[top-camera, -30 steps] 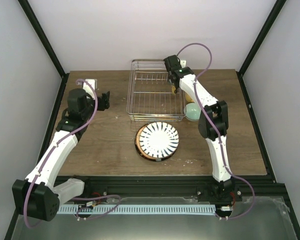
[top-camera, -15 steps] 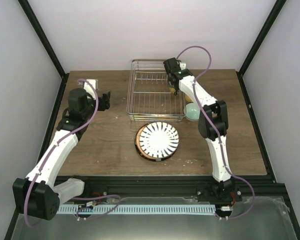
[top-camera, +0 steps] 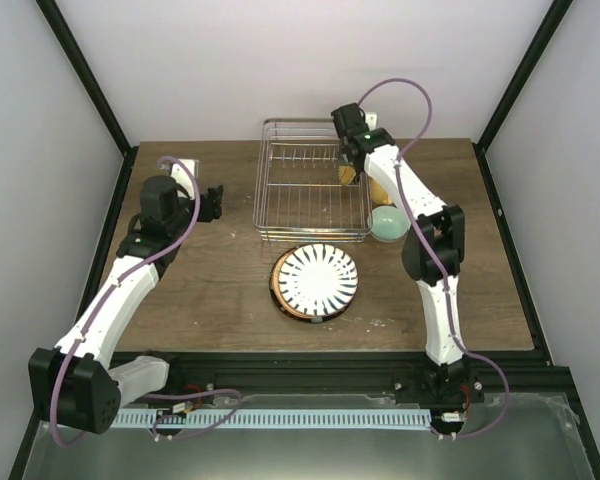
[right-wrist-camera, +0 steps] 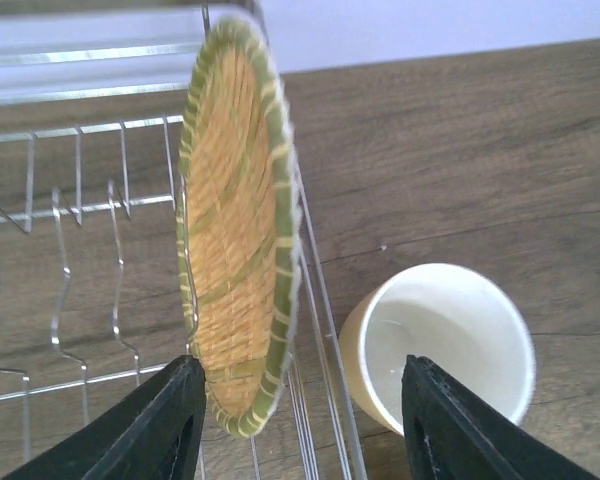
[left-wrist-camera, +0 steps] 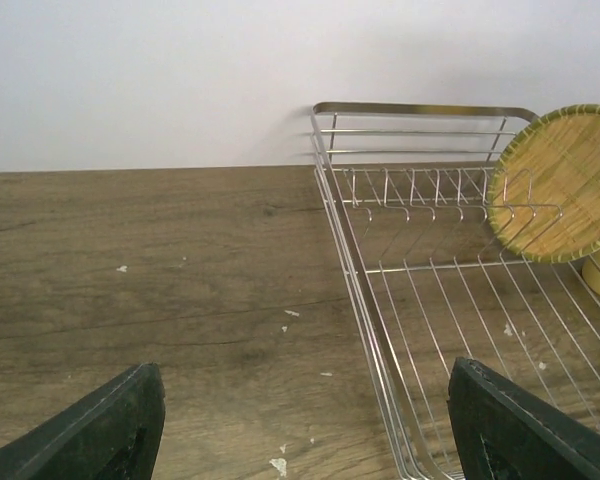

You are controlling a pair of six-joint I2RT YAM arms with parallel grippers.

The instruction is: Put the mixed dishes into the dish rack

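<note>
The round woven yellow-tan plate (right-wrist-camera: 235, 230) stands on edge inside the silver wire dish rack (left-wrist-camera: 350, 230), by its right wall; the right claw (right-wrist-camera: 302, 372) hangs parted over it, gripping nothing. The left claw (left-wrist-camera: 305, 375) gapes wide, empty, over the wooden counter (left-wrist-camera: 160, 260)

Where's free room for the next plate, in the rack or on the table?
Free: the dish rack floor left of the woven plate; bare table between the left gripper and the rack's left wall. Crowded: the rack's right wall, with the yellow mug, mint bowl and right gripper there.
</note>
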